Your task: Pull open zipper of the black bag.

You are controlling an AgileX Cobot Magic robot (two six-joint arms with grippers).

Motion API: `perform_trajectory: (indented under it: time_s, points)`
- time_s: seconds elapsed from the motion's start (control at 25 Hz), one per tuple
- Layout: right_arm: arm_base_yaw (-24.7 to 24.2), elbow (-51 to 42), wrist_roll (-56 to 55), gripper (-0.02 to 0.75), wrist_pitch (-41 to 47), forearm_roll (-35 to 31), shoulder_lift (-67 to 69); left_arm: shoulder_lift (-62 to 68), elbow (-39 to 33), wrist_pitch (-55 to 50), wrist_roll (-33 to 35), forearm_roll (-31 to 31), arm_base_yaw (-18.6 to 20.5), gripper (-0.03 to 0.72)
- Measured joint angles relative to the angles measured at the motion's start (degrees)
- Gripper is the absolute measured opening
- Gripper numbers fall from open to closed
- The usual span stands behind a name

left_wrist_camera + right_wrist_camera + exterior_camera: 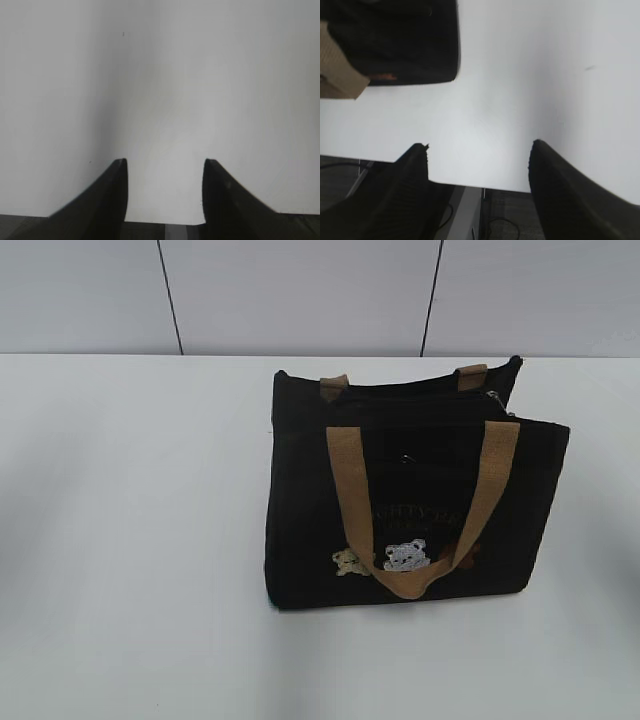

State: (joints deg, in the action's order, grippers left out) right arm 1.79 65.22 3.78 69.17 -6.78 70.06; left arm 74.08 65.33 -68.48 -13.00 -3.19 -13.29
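The black bag [400, 500] stands upright on the white table [130, 540], right of centre in the exterior view and a little toward the back wall, with its front panel facing the camera. Two tan webbing handles [350, 500] run down the front and join in a loop near the bottom edge; a second pair of handle ends shows at the rear panel. Small bear patches [405, 556] sit low on the front, one cream and one white, with faint lettering just above them that is too dim to read. The zipper [420, 405] runs as a dark line along the top of the bag between the two panels, and a small silver pull [497, 398] shows near its right end; how far the zipper is closed cannot be told from this angle. Neither arm appears in the exterior view. In the left wrist view the left gripper [165, 165] hangs over bare table near its front edge, its two dark fingers spread apart with nothing between them. In the right wrist view the right gripper [479, 147] is likewise spread wide and empty above the table edge, and a corner of the black bag with a piece of tan handle lies at the upper left, well apart from the fingers.
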Motion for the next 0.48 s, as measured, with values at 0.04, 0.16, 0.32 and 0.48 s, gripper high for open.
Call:
perform_trajectory:
  time_s: [0.04,0.16,0.32,0.48]
  points:
    - [0.0,-2.1,0.9,0.480,0.1,-0.8,-1.3,-3.1,-1.4,-0.4,0.0,0.0,0.0,0.361]
    - [0.0,-8.7,2.4,0.480,0.1,-3.5,-6.9,-12.6,-6.0,-0.8,0.0,0.3,0.0,0.348]
    - [0.0,-17.4,3.6,0.480,0.3,-4.8,-16.6,-26.2,-12.6,-1.1,0.0,0.7,0.0,0.325]
    - [0.0,-24.3,5.3,0.480,0.5,-4.8,-28.9,-40.2,-19.7,-0.1,0.0,0.5,0.0,0.312]
